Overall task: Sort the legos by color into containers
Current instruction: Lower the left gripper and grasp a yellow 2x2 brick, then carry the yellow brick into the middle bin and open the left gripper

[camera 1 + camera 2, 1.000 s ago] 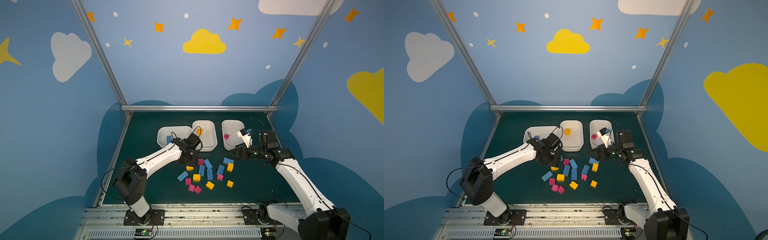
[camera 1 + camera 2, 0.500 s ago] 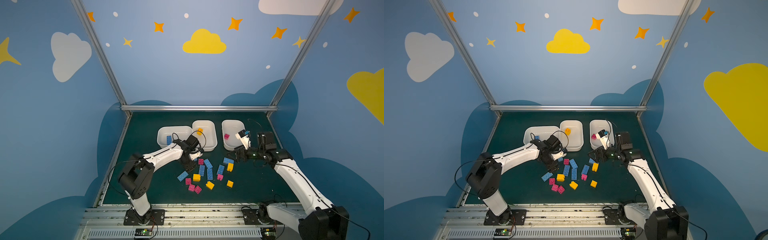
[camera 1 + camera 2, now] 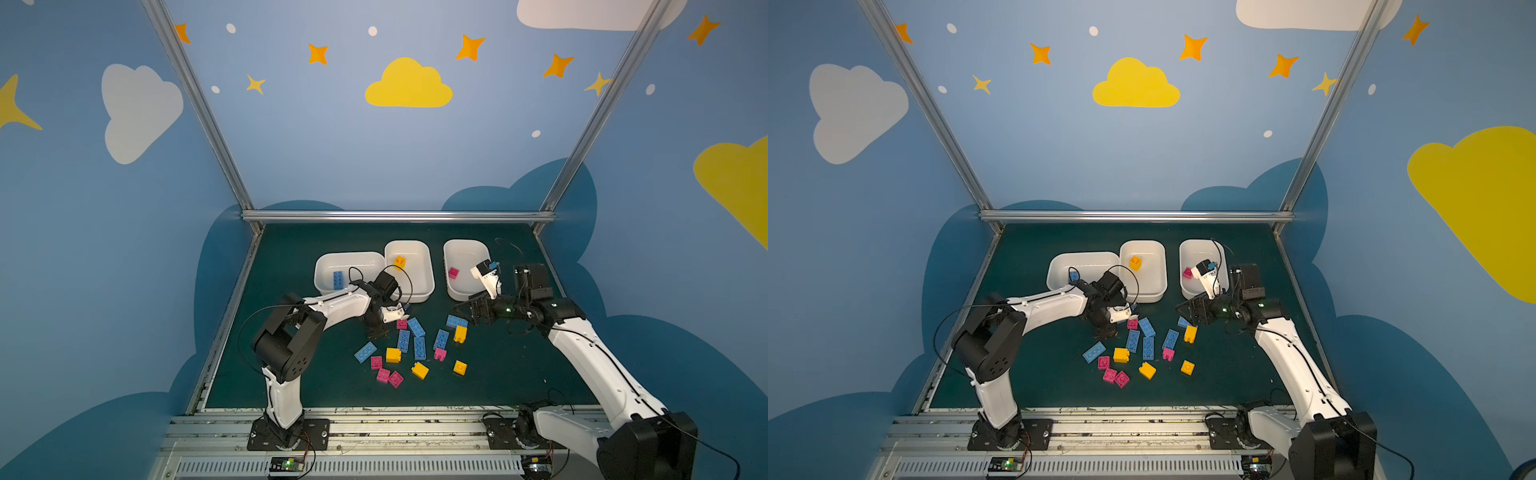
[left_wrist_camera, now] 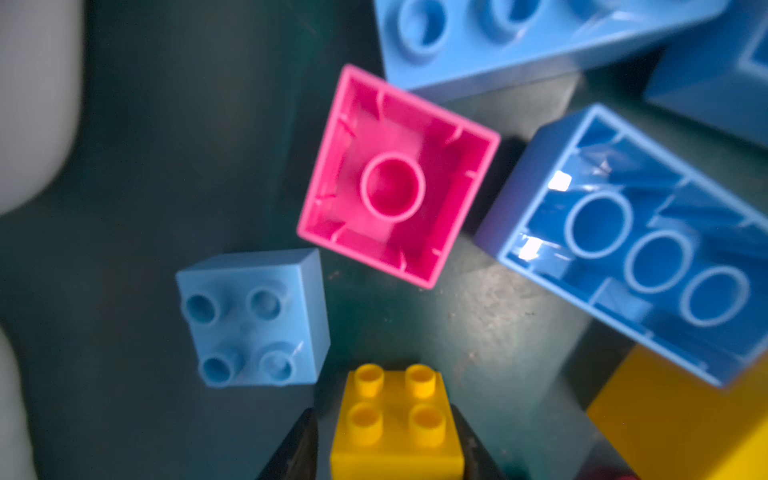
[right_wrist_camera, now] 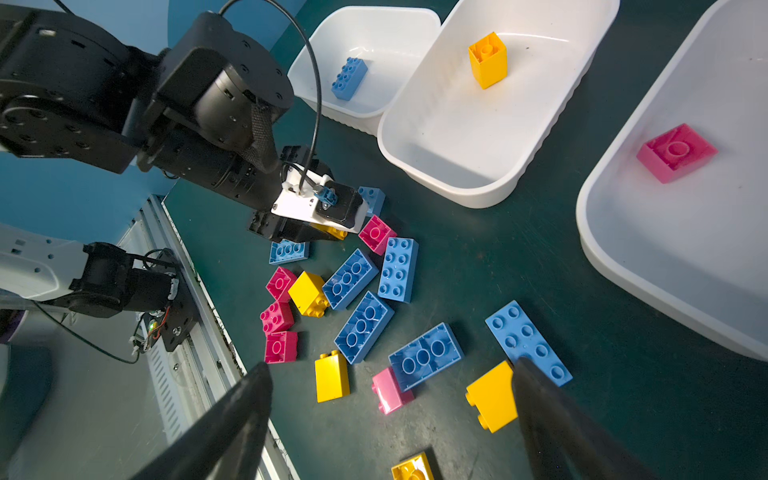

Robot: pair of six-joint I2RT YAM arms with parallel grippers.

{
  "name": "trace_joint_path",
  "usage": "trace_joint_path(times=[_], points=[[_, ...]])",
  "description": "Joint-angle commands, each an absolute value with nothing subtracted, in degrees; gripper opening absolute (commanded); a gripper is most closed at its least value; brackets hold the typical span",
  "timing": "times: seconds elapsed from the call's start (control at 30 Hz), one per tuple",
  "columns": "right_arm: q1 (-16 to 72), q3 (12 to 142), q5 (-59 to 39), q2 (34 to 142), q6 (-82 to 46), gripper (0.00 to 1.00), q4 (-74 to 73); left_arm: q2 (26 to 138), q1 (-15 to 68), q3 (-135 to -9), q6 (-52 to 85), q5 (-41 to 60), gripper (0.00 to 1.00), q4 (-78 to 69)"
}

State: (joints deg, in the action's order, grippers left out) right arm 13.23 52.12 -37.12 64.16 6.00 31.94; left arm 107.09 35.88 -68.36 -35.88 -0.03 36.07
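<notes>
The left pincer (image 4: pixel 382 415) is clenched on a yellow brick (image 4: pixel 397 436), just beside an upturned pink brick (image 4: pixel 399 174). The right pincer (image 5: pixel 390 365) hangs released, jaws wide, above the loose legos (image 5: pixel 361 326).

Looking at a dark green table top (image 3: pixel 291 257). Seeing blue walls (image 3: pixel 311 145) standing all around, showing a big yellow cloud (image 3: pixel 408 85), a white cloud (image 3: pixel 137 112) and orange stars (image 3: pixel 469 46). Spotting shiny metal bars (image 3: pixel 395 216) running along the back and up the corners. Finding a tiny green light (image 3: pixel 287 462) glowing down by the front rail (image 3: pixel 374 432).
</notes>
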Motion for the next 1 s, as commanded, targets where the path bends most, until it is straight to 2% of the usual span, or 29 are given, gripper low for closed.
trace_joint_path(times=[0.0, 0.1, 0.37, 0.53, 0.73, 0.97], points=[[13.23, 51.68, -36.85, 63.98, 5.71, 0.89, 32.16, 107.67, 35.6, -69.59, -37.45, 1.58, 0.34, 37.0], [12.93, 51.68, -36.73, 63.89, 5.71, 0.89, 32.24, 106.81, 35.25, -70.2, -36.02, 2.37, 0.27, 38.45], [11.87, 51.59, -36.82, 63.06, 4.42, 0.89, 30.88, 101.42, 35.17, -77.03, -26.55, 7.39, 0.28, 47.37], [11.34, 51.42, -37.69, 62.75, 2.67, 0.89, 28.81, 101.69, 35.16, -84.64, -15.7, 9.35, 0.29, 46.45], [10.88, 52.16, -37.95, 62.88, 1.85, 0.89, 27.95, 110.05, 35.07, -96.92, -3.92, 4.49, 0.28, 43.13], [10.32, 52.78, -37.7, 62.88, 2.0, 0.89, 28.11, 124.42, 35.04, -113.05, 0.65, -0.87, 0.29, 46.02]])
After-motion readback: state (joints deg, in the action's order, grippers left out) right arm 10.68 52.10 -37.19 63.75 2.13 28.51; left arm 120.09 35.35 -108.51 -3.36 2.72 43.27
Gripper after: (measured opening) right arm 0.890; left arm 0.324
